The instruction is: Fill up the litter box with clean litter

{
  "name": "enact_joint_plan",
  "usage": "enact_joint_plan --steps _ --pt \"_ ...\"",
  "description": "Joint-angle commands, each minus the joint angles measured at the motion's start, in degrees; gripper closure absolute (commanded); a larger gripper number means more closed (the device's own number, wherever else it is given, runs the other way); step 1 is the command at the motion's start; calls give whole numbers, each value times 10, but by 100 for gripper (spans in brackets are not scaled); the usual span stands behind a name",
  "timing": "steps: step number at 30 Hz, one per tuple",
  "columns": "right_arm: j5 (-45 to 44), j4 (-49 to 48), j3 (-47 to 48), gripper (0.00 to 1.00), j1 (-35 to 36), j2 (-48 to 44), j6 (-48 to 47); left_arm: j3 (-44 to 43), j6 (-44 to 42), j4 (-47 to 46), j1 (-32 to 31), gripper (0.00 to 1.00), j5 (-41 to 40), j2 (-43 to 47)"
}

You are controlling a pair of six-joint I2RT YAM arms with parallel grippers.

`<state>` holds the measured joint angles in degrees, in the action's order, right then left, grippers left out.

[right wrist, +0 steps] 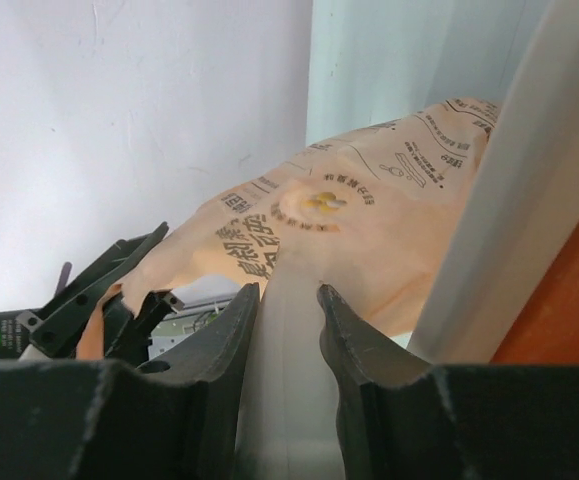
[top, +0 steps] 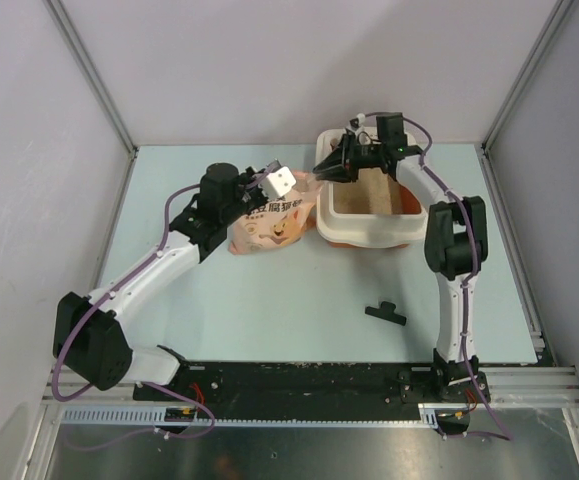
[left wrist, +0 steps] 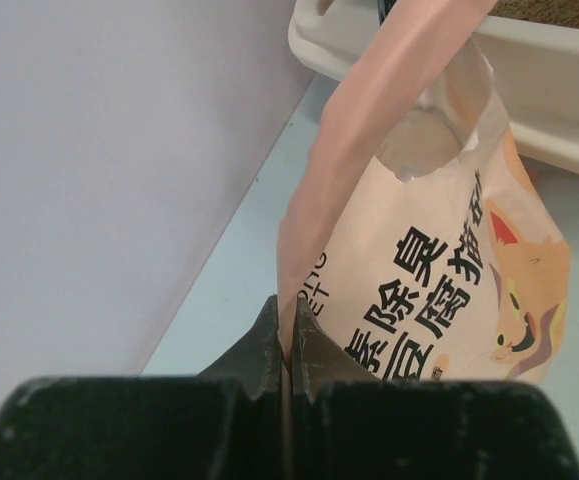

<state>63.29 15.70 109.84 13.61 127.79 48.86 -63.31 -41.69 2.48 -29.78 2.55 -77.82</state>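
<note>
Left gripper (left wrist: 284, 350): jaws clenched flat on a side seam of the litter bag (left wrist: 439, 280), with no gap between them. The bag rises ahead of these jaws. Its torn mouth is at the far end, leaning up against the outer wall of the litter box (top: 364, 232).

Right gripper (right wrist: 284, 320): jaws partly closed on the bag's pale upper edge, beside the box's left rim. The bag's gathered film fills the space between them, so they appear to be grasping it. The bag bulges just beyond these jaws, and the orange inner wall lies to their right.

Clean litter (top: 369, 188): a tan layer lies in the box, behind the right jaws. How much is left in the bag cannot be told.

Step in hand, as judged: pouring. The bag is at the rim with its mouth turned to the box.

The next move calls for the left arm to lift the pinched end higher and carry the mouth over the rim. The right arm should meanwhile keep hold of the bag's edge. The mouth looks floppy, so spillage onto the table (top: 269, 300) is the risk.

Count:
- Litter box: one.
- Litter bag: one.
- Black clip (top: 386, 313): one, lying on the table well apart from both jaws, toward the arm bases.
- Grippers: two.
</note>
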Motion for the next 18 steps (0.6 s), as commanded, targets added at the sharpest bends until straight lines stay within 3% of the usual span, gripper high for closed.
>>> enact_joint_plan --steps 1,5,9,14,18 --pt "-4 -33 -15 100 -19 -58 38 -36 -47 -92 -5 100 -42 15" --pt "-55 -207 -122 100 -28 -114 116 -48 -52 -89 -7 100 -33 8" --pt "-78 -275 -212 100 -41 -139 170 -59 -55 -83 -12 100 -31 4" --pt "-33 -415 -239 100 -51 -134 224 -67 -62 -78 -12 100 -31 0" --pt "-12 -417 -239 100 -56 -139 223 -71 -64 -78 -13 100 -18 -3"
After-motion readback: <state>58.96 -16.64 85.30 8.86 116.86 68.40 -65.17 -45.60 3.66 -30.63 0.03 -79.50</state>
